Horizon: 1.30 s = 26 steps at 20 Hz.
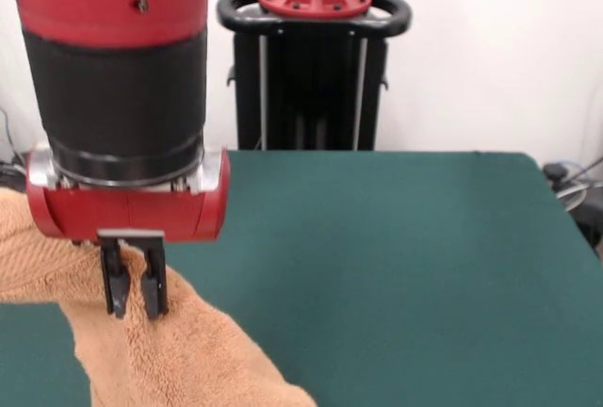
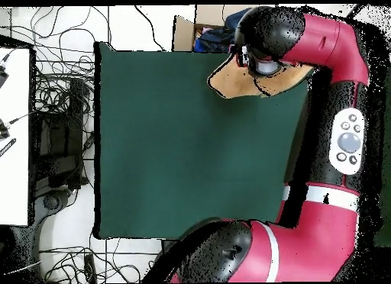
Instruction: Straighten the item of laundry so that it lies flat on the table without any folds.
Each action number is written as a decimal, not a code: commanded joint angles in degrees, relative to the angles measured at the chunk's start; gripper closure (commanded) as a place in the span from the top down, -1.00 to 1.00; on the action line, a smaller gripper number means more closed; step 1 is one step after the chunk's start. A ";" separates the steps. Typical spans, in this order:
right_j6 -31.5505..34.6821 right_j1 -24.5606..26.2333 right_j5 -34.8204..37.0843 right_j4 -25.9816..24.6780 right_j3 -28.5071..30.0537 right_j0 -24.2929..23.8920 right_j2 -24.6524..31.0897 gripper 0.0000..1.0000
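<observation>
The orange-tan terry-cloth towel (image 1: 179,360) hung from the gripper above the near left corner of the dark green felt table (image 1: 396,266). The arm's black two-fingered gripper (image 1: 134,308) stood nearly closed, its tips seemingly pinching a raised fold. The step looked like carrying the towel; next would likely be drawing the cloth toward the table's open middle.

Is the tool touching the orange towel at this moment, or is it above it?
Touching. In the front view the tool has its two dark fingertips pressed into the raised fold of the towel, with no gap visible. The overhead view hides this under the arm.
</observation>
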 commanded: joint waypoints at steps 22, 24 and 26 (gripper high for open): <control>11.22 -16.47 -25.39 0.90 44.66 4.74 -8.79 -1.00; 11.30 -16.46 -26.28 1.11 45.29 5.01 -8.76 -1.00; 11.19 -16.27 -26.73 1.21 45.73 5.17 -8.74 -1.00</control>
